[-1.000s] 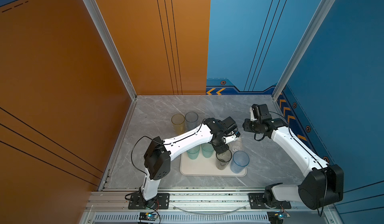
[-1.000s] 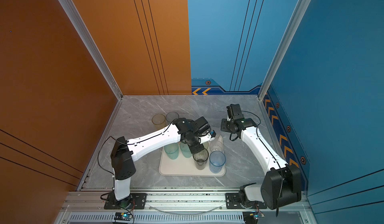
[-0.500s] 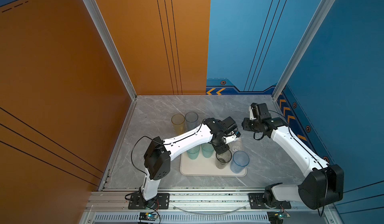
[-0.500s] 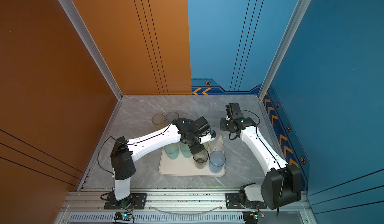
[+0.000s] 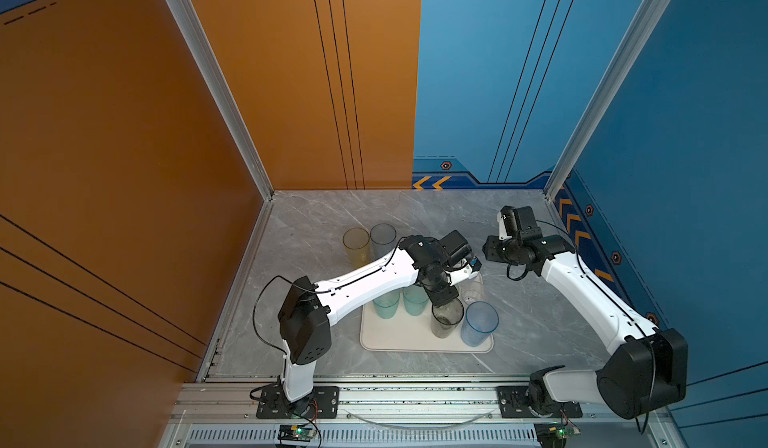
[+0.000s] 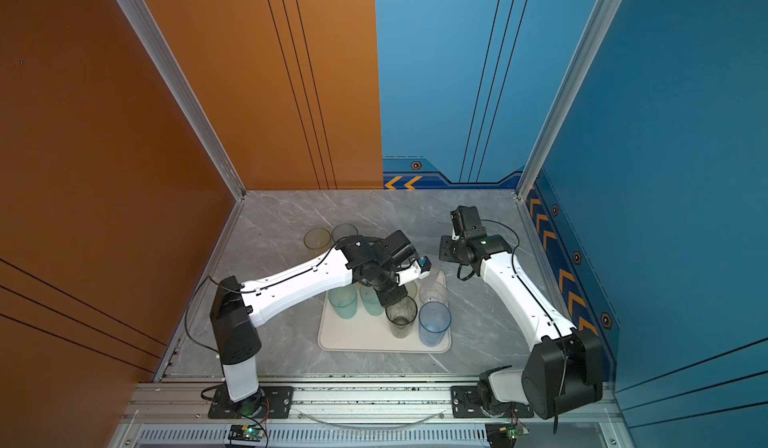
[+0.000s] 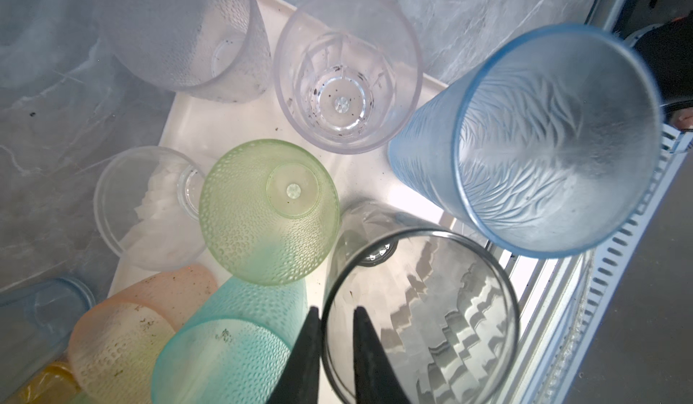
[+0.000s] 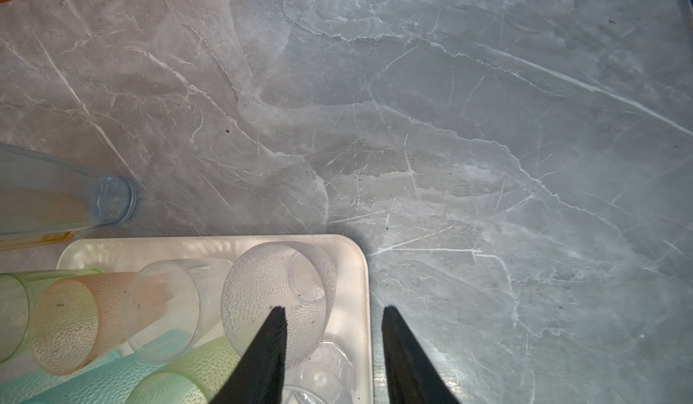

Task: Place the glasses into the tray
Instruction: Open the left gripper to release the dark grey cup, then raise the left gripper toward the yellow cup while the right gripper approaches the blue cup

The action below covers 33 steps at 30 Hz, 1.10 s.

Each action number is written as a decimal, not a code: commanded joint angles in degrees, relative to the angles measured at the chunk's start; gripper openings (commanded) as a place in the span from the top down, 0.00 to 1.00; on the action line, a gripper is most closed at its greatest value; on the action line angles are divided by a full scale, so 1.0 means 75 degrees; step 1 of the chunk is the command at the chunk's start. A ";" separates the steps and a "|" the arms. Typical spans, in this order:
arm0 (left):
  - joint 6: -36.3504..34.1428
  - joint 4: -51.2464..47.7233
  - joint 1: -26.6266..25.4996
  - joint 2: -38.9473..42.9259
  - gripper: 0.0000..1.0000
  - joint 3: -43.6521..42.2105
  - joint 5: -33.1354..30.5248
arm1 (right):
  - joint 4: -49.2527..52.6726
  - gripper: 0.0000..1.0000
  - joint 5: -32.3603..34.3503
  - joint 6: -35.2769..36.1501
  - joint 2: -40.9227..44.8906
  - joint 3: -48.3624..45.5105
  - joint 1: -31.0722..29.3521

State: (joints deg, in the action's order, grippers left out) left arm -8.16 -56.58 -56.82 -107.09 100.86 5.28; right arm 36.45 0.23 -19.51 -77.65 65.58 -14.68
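Note:
The cream tray (image 5: 399, 335) (image 6: 353, 335) holds several glasses. Among them are two teal ones (image 5: 386, 303), a tall blue one (image 5: 478, 324) (image 7: 543, 139), a green one (image 7: 268, 211) and a clear one (image 7: 347, 72). A smoky grey glass (image 5: 446, 316) (image 7: 420, 316) stands upright on the tray beside the blue one. My left gripper (image 7: 335, 310) (image 5: 444, 298) straddles its rim, one finger inside and one outside, slightly open with a gap beside the wall. My right gripper (image 8: 333, 308) (image 5: 488, 251) hovers open and empty above the tray's far right corner (image 8: 360, 263).
A yellow glass (image 5: 356, 244) and a greyish-blue glass (image 5: 383, 238) stand on the marble table behind the tray's left end. Orange and blue walls enclose the table on three sides. The left arm lies across the tray's left part.
The left jaws have parted slightly around the grey glass's rim, and the glass stays standing on the tray. The right gripper has drifted a little leftward.

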 commanded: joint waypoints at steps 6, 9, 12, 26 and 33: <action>-0.0002 0.0582 0.0279 0.1013 0.85 -0.0319 -0.0319 | 0.0080 0.58 0.0132 0.0023 0.0005 0.0248 -0.0047; 0.0139 0.0979 0.0459 0.1611 0.86 -0.0617 -0.0786 | 0.0095 0.59 0.0129 0.0022 -0.0012 0.0319 -0.0047; 0.0482 0.1700 0.0738 0.2478 0.86 -0.1269 -0.1218 | 0.0132 0.58 0.0111 0.0035 -0.0064 0.0445 -0.0092; 0.2423 0.3719 0.2792 0.6270 0.84 -0.4784 -0.3133 | 0.0396 0.59 0.0894 -0.0004 -0.0740 0.1896 -0.1815; 0.2471 0.3659 0.2986 0.6345 0.79 -0.5110 -0.3723 | 0.0669 0.59 0.0951 0.0018 -0.1283 0.2469 -0.2169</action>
State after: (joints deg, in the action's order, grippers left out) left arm 9.19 -29.87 -35.40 -59.75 63.18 -18.79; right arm 39.29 5.58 -19.51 -86.04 80.95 -30.13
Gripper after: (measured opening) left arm 0.211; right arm 0.414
